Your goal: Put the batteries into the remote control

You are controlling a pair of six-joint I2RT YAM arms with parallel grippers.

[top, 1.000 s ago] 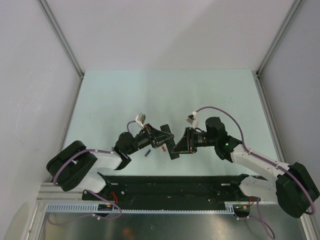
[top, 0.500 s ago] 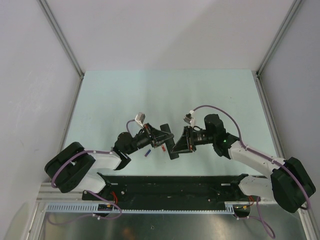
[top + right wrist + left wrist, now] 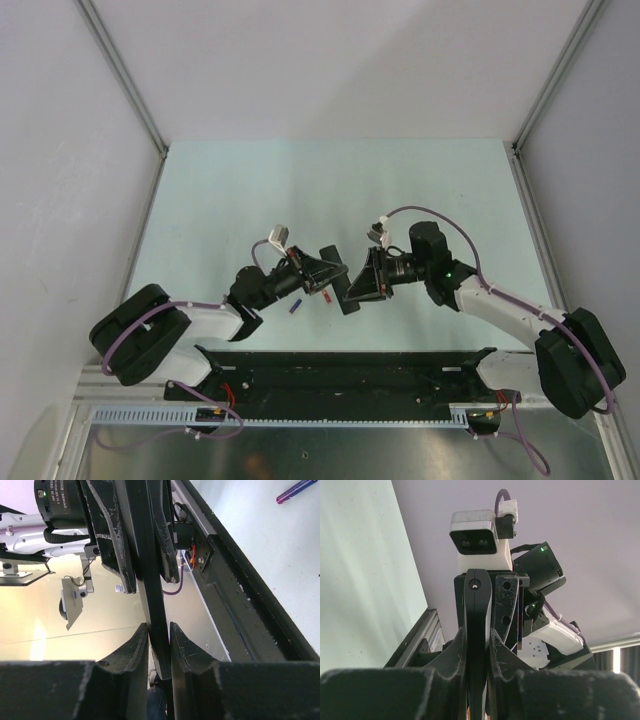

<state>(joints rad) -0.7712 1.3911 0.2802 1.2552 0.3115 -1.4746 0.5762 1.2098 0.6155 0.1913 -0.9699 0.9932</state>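
Basically pinching the remote (image 3: 156, 605) from both sides, left claw (image 3: 477, 645) and right claw (image 3: 155, 630) each clamped tight on it. Purple battery (image 3: 295, 307) and red battery (image 3: 326, 296) lying loose near the remote.

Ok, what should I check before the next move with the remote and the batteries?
1. Left gripper shut on the slim black plastic remote control: ok.
2. Right gripper shut on the same remote: ok.
3. Remote's battery compartment open: cannot tell, as both wrist views show it edge-on.
4. Small purple-blue cylindrical battery lying free on the pale green table: ok.
5. Small red-orange cylindrical battery on the table beside the left gripper: ok.
6. A gripper free to pick up a battery: not ok.
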